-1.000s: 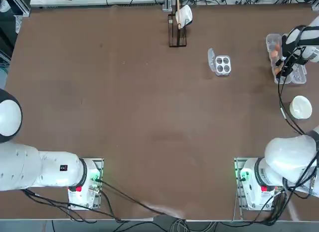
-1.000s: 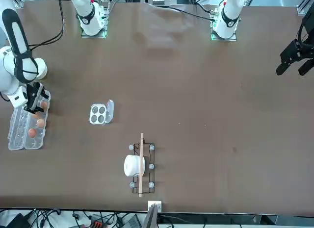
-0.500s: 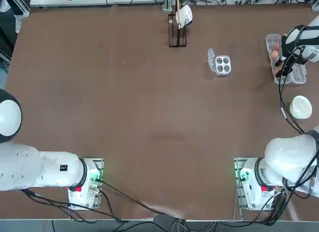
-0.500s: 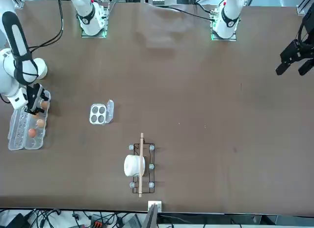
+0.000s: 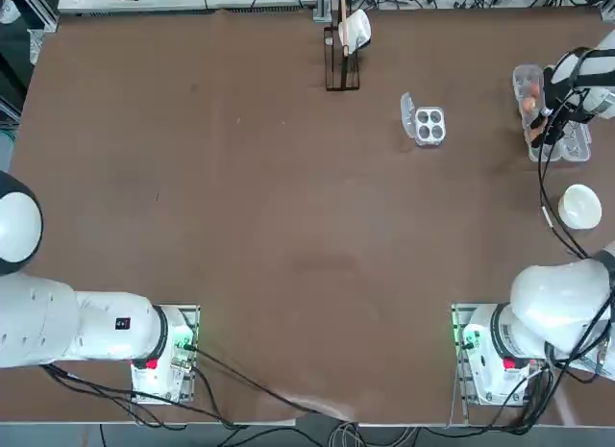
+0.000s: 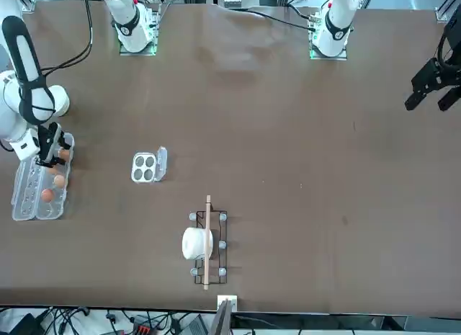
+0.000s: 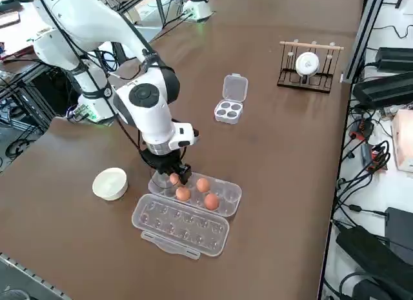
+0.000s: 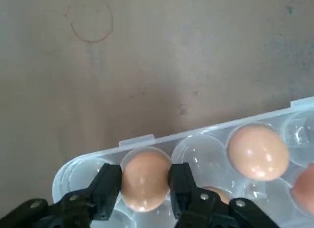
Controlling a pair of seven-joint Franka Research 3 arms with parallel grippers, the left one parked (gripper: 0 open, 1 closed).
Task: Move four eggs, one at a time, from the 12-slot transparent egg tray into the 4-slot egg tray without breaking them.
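While four eggs sit in the long tray (image 7: 222,198), one egg (image 8: 143,179) in the second cup from its end is clamped between the right gripper's (image 8: 145,186) two fingers, which press its sides. Three other eggs (image 7: 202,184) lie in cups further along: one in the same row with an empty cup between, two in the neighbouring row. This tray lies at the table's (image 5: 288,226) right edge, toward the far corner, its long axis running from the near edge to the far one. Its clear lid (image 7: 182,225) lies open flat on the outer side. Seen from the wrist, the gripped egg stands with its long axis upright in the cup.

One small tray (image 5: 429,125), four cups all empty, sits well apart toward the table's middle, its flap (image 5: 407,115) open. One white bowl (image 5: 579,206) rests near the long tray's near end. One rack (image 5: 342,58) holding a white cup stands at the far edge.
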